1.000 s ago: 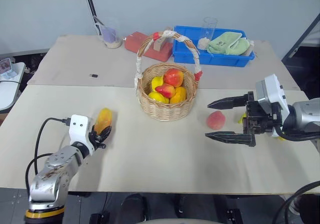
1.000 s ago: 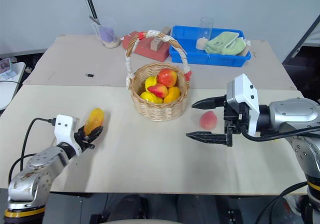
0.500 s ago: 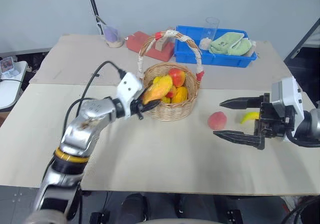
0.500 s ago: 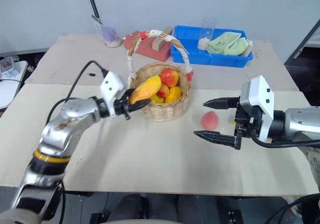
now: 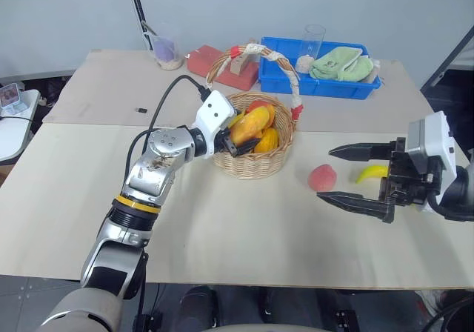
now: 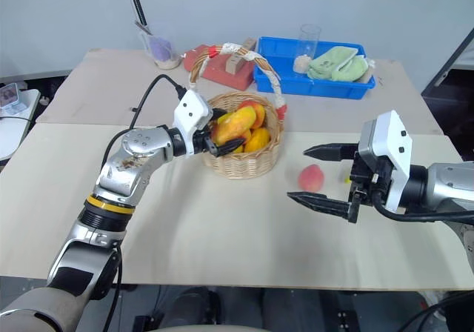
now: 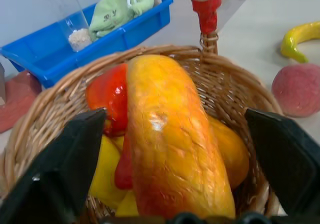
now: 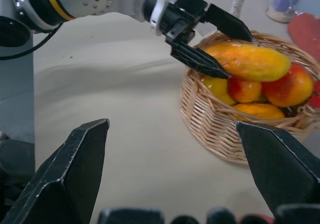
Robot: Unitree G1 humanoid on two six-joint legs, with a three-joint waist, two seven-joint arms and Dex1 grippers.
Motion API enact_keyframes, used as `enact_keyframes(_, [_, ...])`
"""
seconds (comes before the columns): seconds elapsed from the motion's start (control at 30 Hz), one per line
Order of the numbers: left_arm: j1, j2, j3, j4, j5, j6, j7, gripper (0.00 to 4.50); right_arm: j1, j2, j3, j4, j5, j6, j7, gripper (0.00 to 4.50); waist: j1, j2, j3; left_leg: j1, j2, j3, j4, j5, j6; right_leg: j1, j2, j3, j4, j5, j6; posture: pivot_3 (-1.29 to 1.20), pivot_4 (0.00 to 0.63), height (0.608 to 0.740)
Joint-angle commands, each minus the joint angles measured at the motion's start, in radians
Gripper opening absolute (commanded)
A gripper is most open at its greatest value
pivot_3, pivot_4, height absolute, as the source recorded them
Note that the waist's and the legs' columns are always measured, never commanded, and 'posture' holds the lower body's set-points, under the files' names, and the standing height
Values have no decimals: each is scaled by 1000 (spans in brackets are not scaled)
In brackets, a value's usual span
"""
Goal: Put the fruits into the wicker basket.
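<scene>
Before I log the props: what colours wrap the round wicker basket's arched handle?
White cloth with red ends on the arched handle, clearest in the left eye view.

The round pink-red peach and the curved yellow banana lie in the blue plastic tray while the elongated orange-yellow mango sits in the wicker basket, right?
No. The round pink-red peach and curved yellow banana lie on the table, as the left eye view shows. The elongated orange-yellow mango is in the wicker basket.

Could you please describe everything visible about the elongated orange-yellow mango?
The elongated orange-yellow mango has glossy skin, yellow along one side and shading to orange-red on the other. It lies lengthwise on top of the fruit piled in the round tan wicker basket, resting on a red fruit and yellow ones. The left gripper is open, one black finger on either side of the mango, with gaps showing.
</scene>
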State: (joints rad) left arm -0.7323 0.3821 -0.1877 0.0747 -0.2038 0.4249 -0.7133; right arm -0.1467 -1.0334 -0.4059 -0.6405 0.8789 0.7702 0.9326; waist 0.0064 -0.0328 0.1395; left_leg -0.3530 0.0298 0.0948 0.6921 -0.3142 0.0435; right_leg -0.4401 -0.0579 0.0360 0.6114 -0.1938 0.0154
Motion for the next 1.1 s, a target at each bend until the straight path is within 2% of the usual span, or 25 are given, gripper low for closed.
enact_keyframes(0.03, [4,16,54,-72,-37,19,-14,4486,6,-5,-36,-13,-1,-4,-26,4500,0,0,0,0,0,0,1,0,0,0,0,0,0,0,0,0,150,726])
enact_keyframes(0.2, [56,75,99,-165,-100,64,-80,4486,60,17,-7,1,-93,-53,-53,4500,0,0,0,0,0,0,1,0,0,0,0,0,0,0,1,0,150,726])
enact_keyframes(0.5, [214,318,221,-353,-305,152,-332,4486,110,76,165,121,-421,-177,-198,4500,-6,1,0,0,1,0,2,0,0,0,0,-1,1,0,1,0,150,726])
enact_keyframes(0.7, [261,410,241,-462,-408,172,-435,4486,63,129,307,249,-590,-240,-259,4500,-1,1,0,0,0,0,3,0,-1,0,0,-1,1,0,1,0,150,726])
enact_keyframes(0.8, [281,454,243,-496,-435,179,-478,4486,-5,172,370,364,-689,-238,-335,4500,-3,1,0,0,0,0,3,0,-1,1,0,-1,1,0,1,0,150,726])
enact_keyframes(0.93, [288,457,240,-498,-434,167,-468,4486,-88,256,393,484,-689,-239,-335,4500,-7,1,0,0,-1,0,3,0,-1,1,1,-1,1,0,0,0,150,726])
enact_keyframes(1.1, [304,455,249,-504,-437,156,-464,4486,-131,324,385,525,-638,-197,-288,4500,-10,1,0,0,-1,-1,2,0,-1,0,2,-1,1,0,0,0,150,726])
